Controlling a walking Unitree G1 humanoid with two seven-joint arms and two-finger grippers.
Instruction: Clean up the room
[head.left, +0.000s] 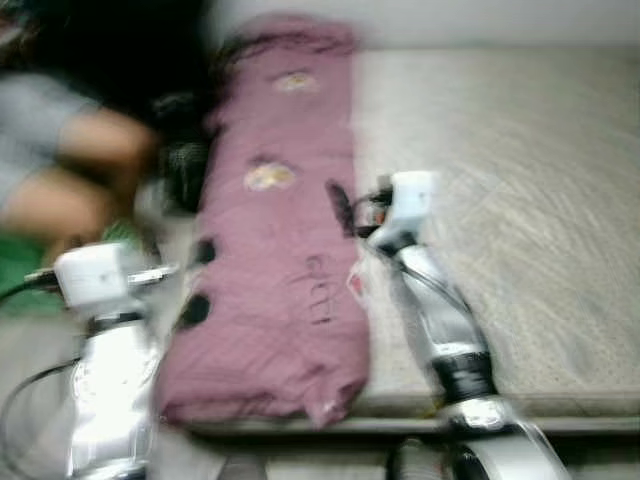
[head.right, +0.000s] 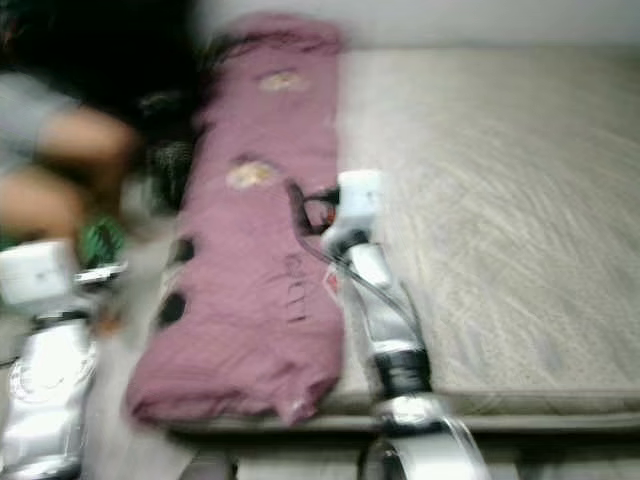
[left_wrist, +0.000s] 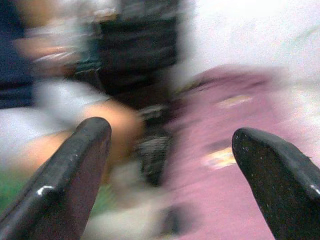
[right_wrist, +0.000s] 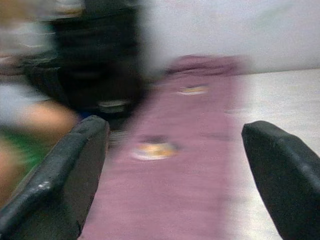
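Lengthwise, the mauve blanket (head.left: 275, 250) apparently runs along the mattress (head.left: 500, 220) edge.

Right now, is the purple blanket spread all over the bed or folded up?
Folded: the purple blanket lies as one long narrow strip along the left edge of the bed, the rest of which is bare.

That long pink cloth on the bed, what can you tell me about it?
The pink cloth looks like a soft folded blanket or quilt, dusty mauve, with a few pale and dark printed patches, though blur hides what they are. It lies flat and lengthwise along the left edge of the beige mattress, its near end drooping slightly over the mattress's front edge. The right gripper hovers at its right edge; it is not touching the cloth. A person sits beside it.
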